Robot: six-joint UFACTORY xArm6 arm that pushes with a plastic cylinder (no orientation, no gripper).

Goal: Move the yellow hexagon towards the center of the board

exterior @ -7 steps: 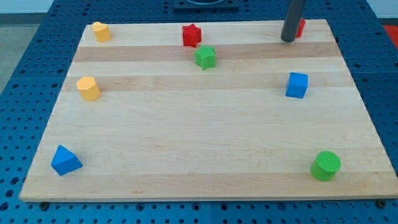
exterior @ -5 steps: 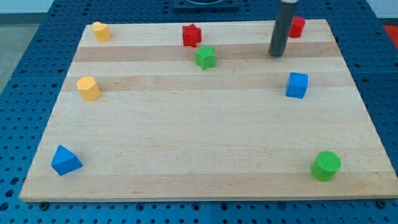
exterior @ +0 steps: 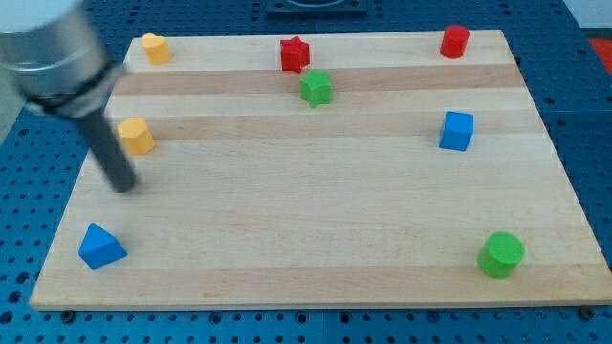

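A pale wooden worktop (exterior: 316, 220) lies on a blue perforated base (exterior: 29, 105). My tip (exterior: 124, 187) rests on the wood near the view's left edge, just below and slightly left of the yellow hexagon (exterior: 137, 136), close to it but apart. There are no jaws on this rod, so nothing is gripped. A second yellow block (exterior: 155, 48) sits at the top left corner. A red star (exterior: 295, 53) and green star (exterior: 316, 88) stand near the top middle, a red cylinder (exterior: 455, 41) at top right. A blue cube (exterior: 457, 131) is at right, a green cylinder (exterior: 501, 254) at bottom right, a blue triangle (exterior: 100, 247) at bottom left.
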